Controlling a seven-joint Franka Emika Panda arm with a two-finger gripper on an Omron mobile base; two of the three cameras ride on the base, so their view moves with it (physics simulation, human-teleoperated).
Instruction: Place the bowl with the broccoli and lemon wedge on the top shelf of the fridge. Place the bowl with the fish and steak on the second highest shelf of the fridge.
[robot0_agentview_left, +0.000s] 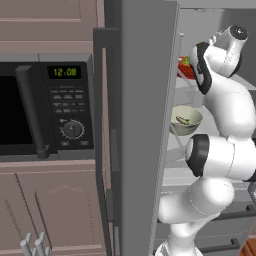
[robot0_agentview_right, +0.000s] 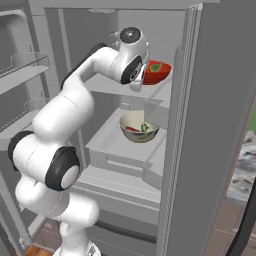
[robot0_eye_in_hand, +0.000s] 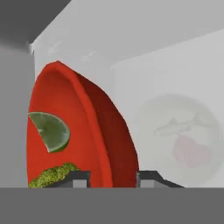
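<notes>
Setting: open fridge (robot0_agentview_right: 210, 125) beside a microwave (robot0_agentview_left: 45, 107).
Red bowl (robot0_agentview_right: 156, 73): on the top shelf (robot0_agentview_right: 107, 86), holding broccoli (robot0_eye_in_hand: 53, 175) and lemon wedge (robot0_eye_in_hand: 51, 130).
Pale bowl (robot0_agentview_right: 138, 127): on the shelf below.
Gripper (robot0_eye_in_hand: 113, 178): fingers straddle the red bowl's rim, narrowly parted; whether they pinch it cannot be told.
Risk: withdrawing while a finger catches the rim could tip or drag the bowl off.

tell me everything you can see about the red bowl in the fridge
The red bowl is glossy and smooth, plastic-looking, with a darker outside. It sits upright on the fridge's top shelf, above the pale bowl one shelf down. Inside lie a green lemon wedge and broccoli. In the hand view the pincer straddles its rim; whether the tips touch it is unclear.
</notes>
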